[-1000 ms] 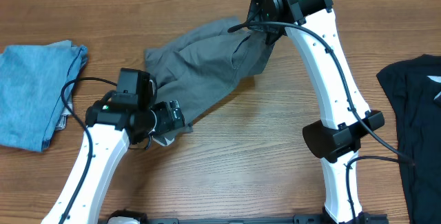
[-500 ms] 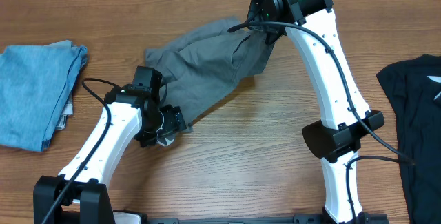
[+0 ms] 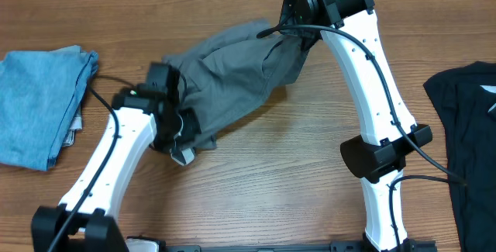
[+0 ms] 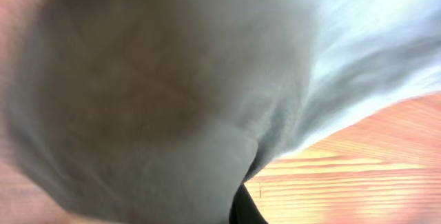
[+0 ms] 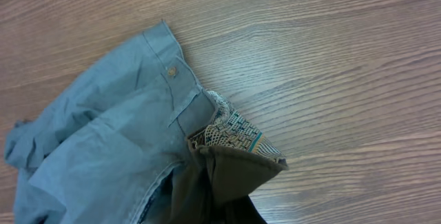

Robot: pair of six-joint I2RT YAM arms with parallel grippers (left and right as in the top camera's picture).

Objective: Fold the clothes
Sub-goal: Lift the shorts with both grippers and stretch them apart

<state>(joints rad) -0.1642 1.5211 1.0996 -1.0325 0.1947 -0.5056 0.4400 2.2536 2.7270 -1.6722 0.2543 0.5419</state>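
The clothes, a pair of grey shorts, hang from my raised right gripper over the far middle of the table. My left gripper is at their lower-left hem and is shut on the cloth. In the left wrist view, blurred grey fabric fills almost everything, and a dark fingertip and some of the table top show. My right gripper is shut on the waistband at the upper right. In the right wrist view the waist button and the patterned inner lining show just above the pinched fold.
A light-blue folded garment lies at the left edge. A black shirt with a white mark lies at the right edge. The right arm's white links cross the table's right half.
My left gripper has moved down and in onto the shorts' lower-left hem and gone from open to shut on it. The right arm has not moved.
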